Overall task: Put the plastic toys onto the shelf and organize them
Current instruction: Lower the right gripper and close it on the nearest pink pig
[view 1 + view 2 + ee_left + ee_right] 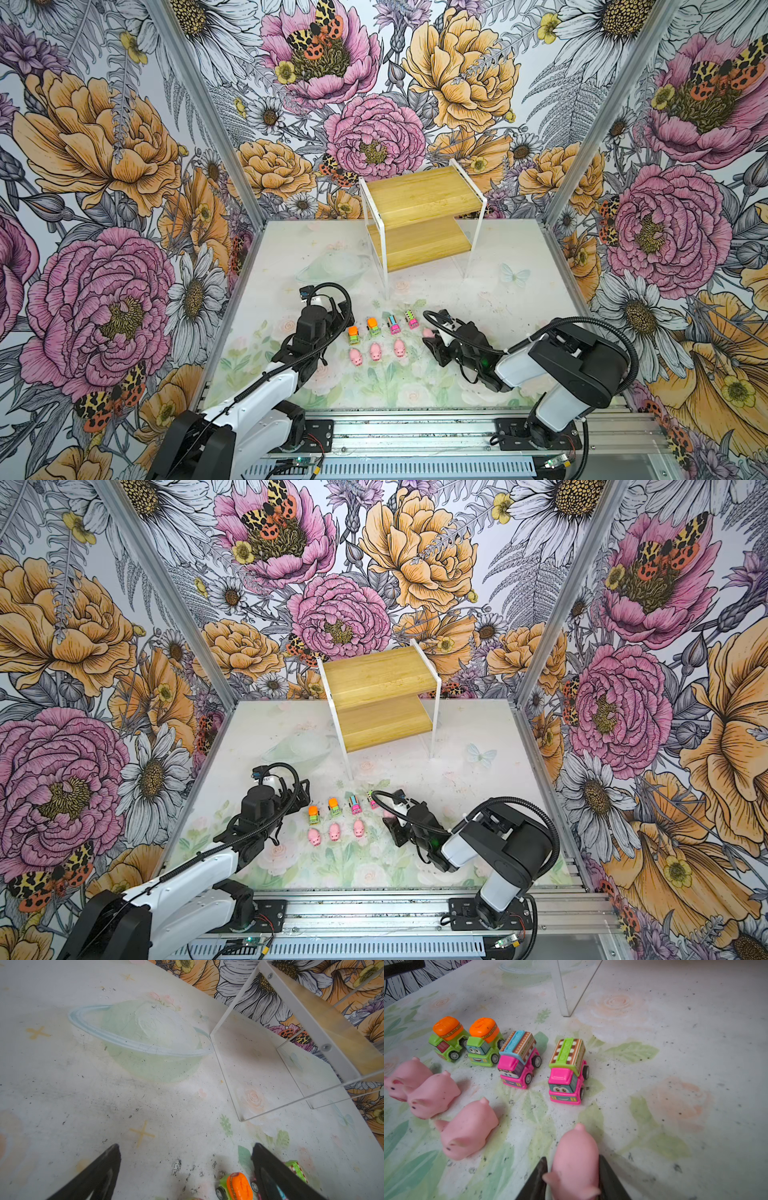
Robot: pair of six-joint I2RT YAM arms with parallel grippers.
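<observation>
The shelf (419, 216) stands at the back of the table with both wooden boards bare. In front of it four trucks stand in a row: two orange-topped green trucks (353, 334) (373, 326) and two pink trucks (393, 324) (412, 319). Three pink pigs (376, 351) line up just below them. A further pink pig (576, 1159) sits between the fingers of my right gripper (573, 1167), which press on both its sides low over the table. My left gripper (186, 1149) is open and holds nothing, left of the trucks, with an orange-topped truck (235, 1187) beside one finger.
A white shelf leg (562, 991) stands just beyond the truck row. Flowered walls close in the table at the left, back and right. A metal rail (415, 432) with both arm bases runs along the front edge.
</observation>
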